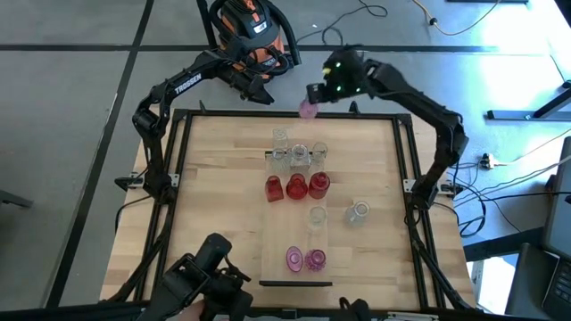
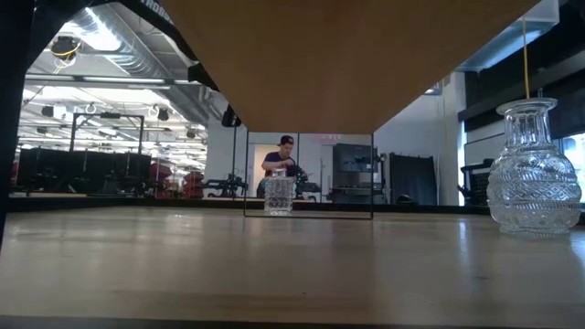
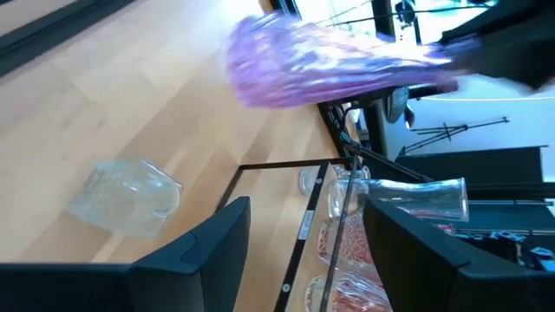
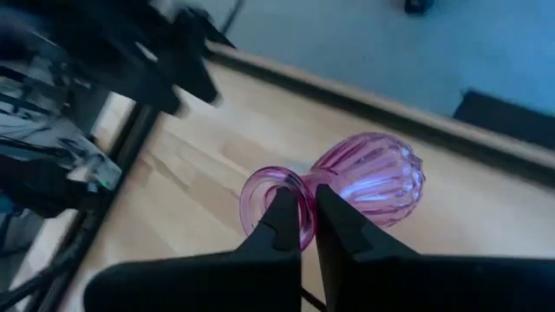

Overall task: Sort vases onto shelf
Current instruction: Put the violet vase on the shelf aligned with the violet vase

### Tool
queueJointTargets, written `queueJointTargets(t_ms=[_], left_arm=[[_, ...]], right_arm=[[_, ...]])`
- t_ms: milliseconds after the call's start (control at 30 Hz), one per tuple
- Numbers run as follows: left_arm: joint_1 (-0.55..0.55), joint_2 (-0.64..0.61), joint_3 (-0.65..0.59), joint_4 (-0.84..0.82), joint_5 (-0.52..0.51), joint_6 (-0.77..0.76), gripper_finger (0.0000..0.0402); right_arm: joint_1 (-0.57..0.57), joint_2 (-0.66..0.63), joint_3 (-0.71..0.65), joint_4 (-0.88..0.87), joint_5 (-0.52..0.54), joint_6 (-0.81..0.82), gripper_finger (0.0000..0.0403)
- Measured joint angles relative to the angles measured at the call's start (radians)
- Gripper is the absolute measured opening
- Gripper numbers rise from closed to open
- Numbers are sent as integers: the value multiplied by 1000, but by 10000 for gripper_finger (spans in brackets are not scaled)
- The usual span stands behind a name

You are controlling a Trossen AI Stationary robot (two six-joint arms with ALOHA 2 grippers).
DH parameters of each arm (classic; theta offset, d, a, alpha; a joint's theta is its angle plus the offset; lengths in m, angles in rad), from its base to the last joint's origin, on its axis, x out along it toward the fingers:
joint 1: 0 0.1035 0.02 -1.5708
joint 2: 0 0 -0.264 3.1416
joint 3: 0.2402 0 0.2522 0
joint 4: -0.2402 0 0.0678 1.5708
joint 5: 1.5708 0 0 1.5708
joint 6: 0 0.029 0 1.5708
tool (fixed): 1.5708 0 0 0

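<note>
The high view was evenly and brightly lit from overhead, with only soft shadows on the desk (image 1: 214, 160); a green glow flared on the right arm's wrist. In the low view the hall behind was bright under ceiling lamps, while a tan surface overhead sat in shade and the clear vase (image 2: 533, 170) sparkled with highlights. The left wrist view smeared the pink vase (image 3: 329, 65) into a motion-blurred streak, with window glare behind it. In the right wrist view the near fingers (image 4: 279, 227) were soft and the dark arm beyond blurred.
</note>
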Motion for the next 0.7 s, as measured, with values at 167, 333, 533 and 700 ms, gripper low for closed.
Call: queueJointTargets(t_ms=[167, 333, 533, 700], left_arm=[[0, 0, 0, 0, -6, 1, 218], [0, 0, 0, 0, -9, 1, 218], [0, 0, 0, 0, -10, 1, 218], [0, 0, 0, 0, -12, 1, 218]], right_arm=[[0, 0, 177, -145, 18, -26, 0], [0, -2, 314, -265, 0, -32, 0], [23, -2, 451, -347, -29, -35, 0], [63, -27, 476, -363, -107, -30, 0]])
